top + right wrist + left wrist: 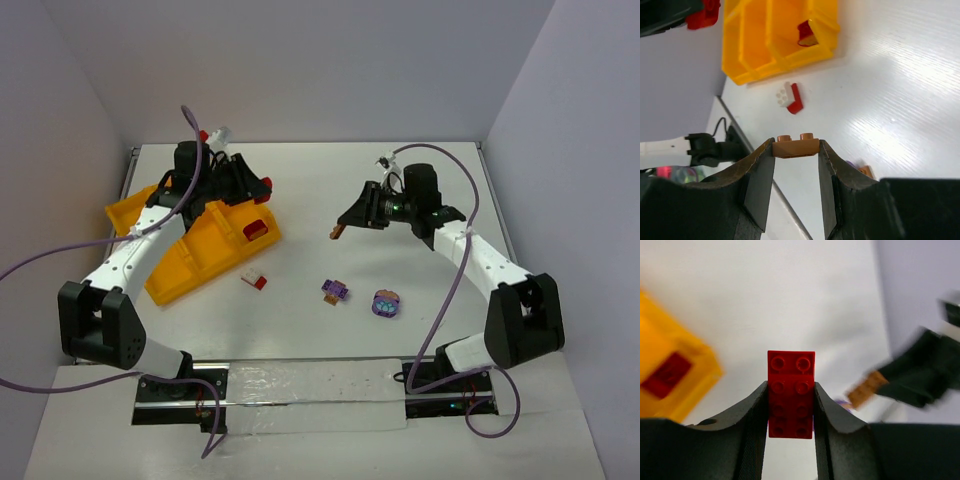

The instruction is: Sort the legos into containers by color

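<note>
The left gripper (790,407) is clamped on a red brick (790,375), held above the desk (330,190) just beside the yellow tray (190,262). Another red piece (256,231) lies in one of the tray's cells. The right gripper (796,160) pinches a brown brick (795,146). A red-and-white lego (254,280), a purple lego (336,290) and a rounder purple piece (386,303) lie loose on the desk.

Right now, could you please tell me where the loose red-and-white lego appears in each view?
Top external: red-and-white lego just lower right of the yellow tray.
Left wrist: not in view; tray at left edge.
Right wrist: upper middle, just below the tray.
Shared landmark: the tray.
</note>
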`<state>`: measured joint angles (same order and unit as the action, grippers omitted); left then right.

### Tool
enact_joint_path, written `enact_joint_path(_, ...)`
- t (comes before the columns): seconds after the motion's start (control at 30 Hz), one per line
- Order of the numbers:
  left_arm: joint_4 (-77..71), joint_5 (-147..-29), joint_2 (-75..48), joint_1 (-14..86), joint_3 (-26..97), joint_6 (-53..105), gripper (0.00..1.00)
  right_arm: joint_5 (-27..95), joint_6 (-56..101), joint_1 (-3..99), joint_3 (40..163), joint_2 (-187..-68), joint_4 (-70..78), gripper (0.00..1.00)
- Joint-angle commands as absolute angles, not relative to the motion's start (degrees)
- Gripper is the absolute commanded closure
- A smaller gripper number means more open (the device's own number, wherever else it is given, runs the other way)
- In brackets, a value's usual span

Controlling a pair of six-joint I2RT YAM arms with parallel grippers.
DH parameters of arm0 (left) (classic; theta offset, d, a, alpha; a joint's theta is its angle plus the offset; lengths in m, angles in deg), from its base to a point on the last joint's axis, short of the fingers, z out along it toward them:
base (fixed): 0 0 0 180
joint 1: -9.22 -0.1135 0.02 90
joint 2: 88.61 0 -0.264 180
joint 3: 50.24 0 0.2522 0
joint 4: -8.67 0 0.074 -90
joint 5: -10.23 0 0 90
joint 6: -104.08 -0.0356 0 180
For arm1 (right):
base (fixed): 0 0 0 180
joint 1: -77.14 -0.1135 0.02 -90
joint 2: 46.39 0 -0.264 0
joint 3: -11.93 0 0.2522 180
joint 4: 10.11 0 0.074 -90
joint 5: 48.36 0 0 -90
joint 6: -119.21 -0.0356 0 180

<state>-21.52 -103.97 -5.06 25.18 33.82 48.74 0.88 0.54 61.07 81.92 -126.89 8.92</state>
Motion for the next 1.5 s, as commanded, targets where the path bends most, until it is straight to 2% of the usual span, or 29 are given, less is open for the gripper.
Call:
enact_joint_path(0.0,-31.26,-80.69,-4.86,25.49,35.89,47.54,1.0,6.47,6.76,61.48,83.16,-122.29,16.72,1.0)
enact_joint_path(0.07,-31.25,-75.95,-3.48,25.97,35.68,47.97,1.0,7.03,6.71,61.41,82.68,-121.38,16.66,1.0)
enact_joint_path(0.3,-29.38,-70.32,3.82,26.09,37.35,49.77,1.0,7.32,6.8,61.41,82.69,-120.61,17.05,1.0)
enact_joint_path(0.37,-28.93,-70.3,5.47,26.09,38.26,49.97,0.96,7.24,6.79,61.41,82.56,-120.2,17.26,1.0)
enact_joint_path(0.4,-29.17,-70.54,6.74,26.09,38.93,49.86,0.89,7.36,6.97,61.41,82.56,-119.95,17.45,1.0)
enact_joint_path(0.43,-29.65,-70.46,7.23,26.09,39.33,50.01,0.64,7.44,7.13,61.41,82.64,-119.72,17.61,1.0)
enact_joint_path(0.47,-29.7,-70.45,7.36,26.09,39.45,50.11,0.62,7.45,7.15,61.41,82.65,-119.69,17.62,1.0)
enact_joint_path(0.5,-29.1,-70.75,7.44,26.09,39.54,50.42,0.43,7.37,7.08,61.33,82.5,-119.54,17.62,1.0)
enact_joint_path(0.6,-27.86,-72.55,6.85,26.18,40.33,50.73,0.03,6.57,6.89,61.24,82.38,-119.51,17.53,1.0)
enact_joint_path(0.87,-33.55,-70.4,-0.24,26.71,43.66,49.39,0.01,9.84,7.48,57.12,84.33,-119.92,18.69,1.0)
enact_joint_path(1.03,-33.02,-73.81,-8.76,26.71,39.46,44.35,0.01,11.78,7.06,52.71,87.01,-122.36,18.06,1.0)
enact_joint_path(1.13,-29.15,-88.41,-14.18,26.62,33.27,37.25,0.01,5.42,4.4,51.92,86.45,-124.06,12.65,1.0)
enact_joint_path(1.17,-29.09,-88.73,-15.0,26.62,32.22,36.28,0.01,5.25,4.34,52.0,86.43,-124.5,10.94,1.0)
enact_joint_path(1.3,-23.65,-113.76,-16.33,26.62,27.97,37.34,0.05,-5.48,-0.9,52.01,85.54,-125.26,3.62,1.0)
enact_joint_path(1.47,-12.64,-132.5,-17.4,26.71,22.64,40.05,0.1,-12.81,-1.22,52.09,88.63,-126.71,2.53,1.0)
